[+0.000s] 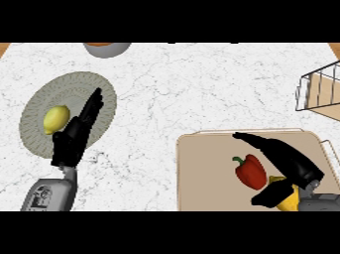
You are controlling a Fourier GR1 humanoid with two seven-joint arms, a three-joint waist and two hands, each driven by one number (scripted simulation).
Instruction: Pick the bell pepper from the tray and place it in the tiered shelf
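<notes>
A red bell pepper (252,171) with a green stem lies on the beige tray (209,168) at the lower right. My right hand (286,161) hovers just right of it, fingers stretched out toward the tray's far edge, thumb below the pepper, not closed on it. A yellow object (288,198) shows partly under that hand's wrist. The wire tiered shelf (327,87) stands at the right edge, only partly in view. My left hand (77,131) rests open over a grey plate.
The grey round plate (52,96) at the left carries a lemon (56,119) beside my left hand. A grey bowl (106,48) sits at the counter's far edge. White marble counter stretches between the plate, the tray and the shelf.
</notes>
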